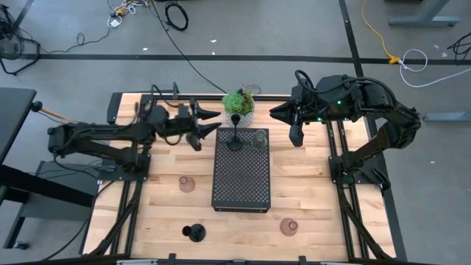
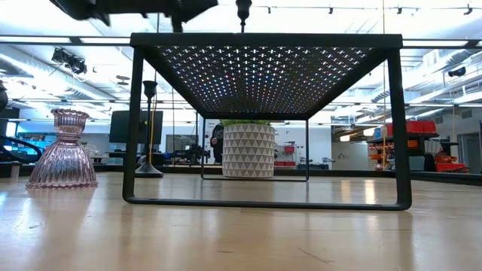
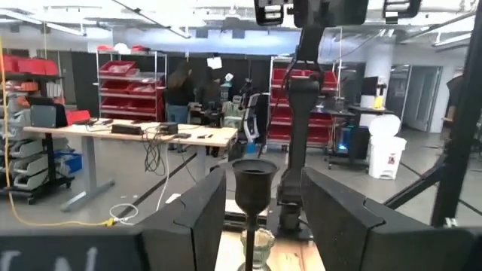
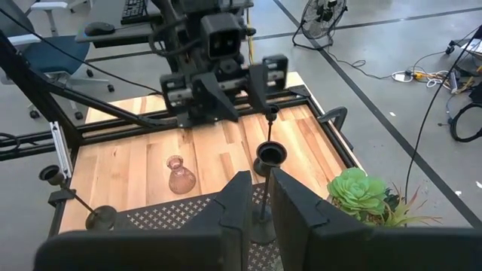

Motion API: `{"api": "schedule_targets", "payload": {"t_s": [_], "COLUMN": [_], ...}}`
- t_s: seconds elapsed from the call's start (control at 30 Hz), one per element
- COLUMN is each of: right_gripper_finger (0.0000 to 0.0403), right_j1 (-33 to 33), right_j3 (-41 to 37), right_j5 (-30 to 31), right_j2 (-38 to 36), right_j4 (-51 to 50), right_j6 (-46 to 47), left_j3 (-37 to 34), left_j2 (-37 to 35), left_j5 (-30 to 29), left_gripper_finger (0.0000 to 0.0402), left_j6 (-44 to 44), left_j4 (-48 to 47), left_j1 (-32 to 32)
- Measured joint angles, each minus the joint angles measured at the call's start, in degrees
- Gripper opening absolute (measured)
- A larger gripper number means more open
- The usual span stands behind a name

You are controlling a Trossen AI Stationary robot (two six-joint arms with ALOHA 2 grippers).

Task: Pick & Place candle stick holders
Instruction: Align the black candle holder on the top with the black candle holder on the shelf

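A black thin-stemmed holder [image 1: 235,132] stands upright by its round base on the far end of the black perforated tray [image 1: 241,184]. A clear glass cup [image 1: 260,138] stands beside it. My left gripper [image 1: 218,123] is open and level, just left of the holder. The holder's cup [image 3: 254,176] shows beyond the gap between the fingers, untouched. My right gripper [image 1: 288,121] hovers right of the tray with its fingers nearly together, empty. Two pinkish cups [image 1: 187,183] [image 1: 289,226] and a second black holder [image 1: 195,232] stand on the table. A third black holder [image 2: 149,128] stands far left.
A green potted plant [image 1: 239,103] in a white pot [image 2: 248,150] stands just behind the tray's far end, close to both grippers. The tray is raised on legs [image 2: 134,128]. Bare wood lies left and right of the tray. People stand in the room beyond [image 3: 181,90].
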Motion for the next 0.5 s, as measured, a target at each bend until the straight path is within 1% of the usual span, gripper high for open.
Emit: {"api": "schedule_targets", "payload": {"t_s": [0.1,0.27,0.33,0.43,0.5], "right_gripper_finger": [0.0048,0.0048,0.0048,0.0048,0.0048], "right_j1": [0.0,0.0,0.0,0.0,0.0], "right_j3": [0.0,0.0,0.0,0.0,0.0], "right_j5": [0.0,0.0,0.0,0.0,0.4], "right_j2": [0.0,0.0,0.0,0.0,0.0], "right_j4": [0.0,0.0,0.0,0.0,0.0], "right_j6": [0.0,0.5,0.5,0.5,0.6], "left_j3": [0.1,0.0,0.0,0.0,0.0], "left_j2": [-5.0,-14.0,-18.0,-24.6,-28.9], "left_j5": [-0.9,-7.5,-9.2,-11.7,-14.8], "left_gripper_finger": [0.0177,0.0177,0.0177,0.0177,0.0177], "left_j6": [0.0,-0.4,-2.3,-7.5,-10.3], "left_j4": [-11.3,-34.3,-43.5,-55.6,-63.7], "left_j1": [-0.7,-2.1,-2.6,-3.6,-4.3]}}
